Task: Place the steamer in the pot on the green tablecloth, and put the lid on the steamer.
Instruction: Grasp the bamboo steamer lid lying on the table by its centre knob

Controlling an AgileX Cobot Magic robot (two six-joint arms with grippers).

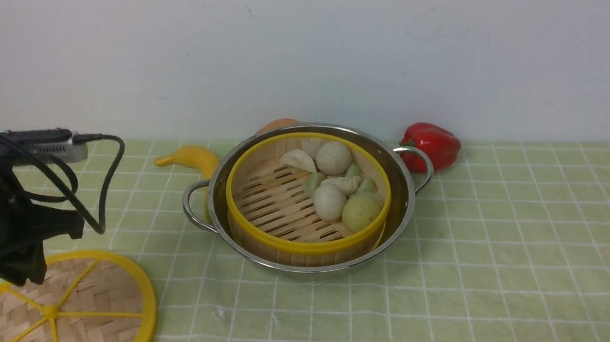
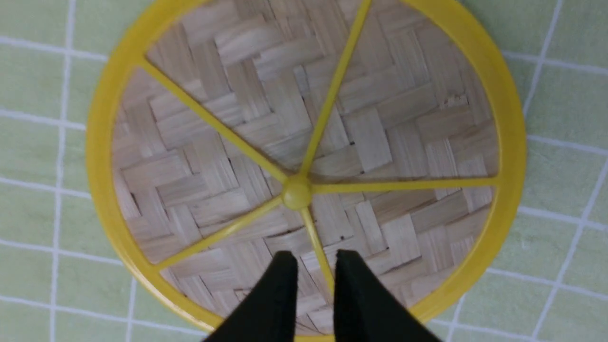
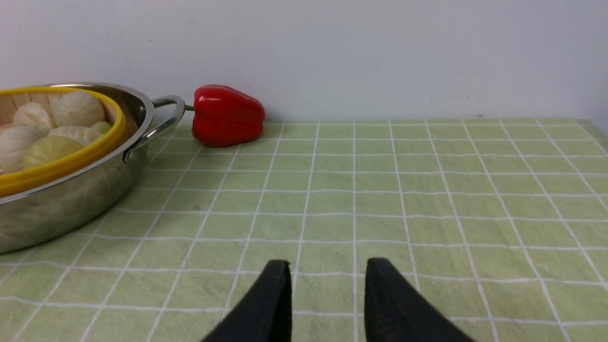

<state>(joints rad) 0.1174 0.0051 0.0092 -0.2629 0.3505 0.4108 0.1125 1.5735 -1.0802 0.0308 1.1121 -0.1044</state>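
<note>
The steamer [image 1: 276,201], with white and pale green buns in it, sits inside the steel pot [image 1: 406,199] on the green tablecloth [image 1: 492,259]. Both also show in the right wrist view: the steamer's yellow rim [image 3: 71,161] and the pot [image 3: 61,204]. The lid [image 1: 97,296] lies flat on the cloth at the front left. My left gripper [image 2: 316,259] is open just above the lid [image 2: 228,142], with one yellow spoke below its fingers, near the hub. My right gripper [image 3: 327,266] is open and empty over bare cloth, to the right of the pot.
A red pepper [image 1: 435,145] lies by the pot's right handle against the wall. A yellow banana [image 1: 193,158] lies behind the pot's left handle, and an orange thing [image 1: 278,125] peeks out behind the pot. A black cable [image 1: 106,178] loops off my left arm.
</note>
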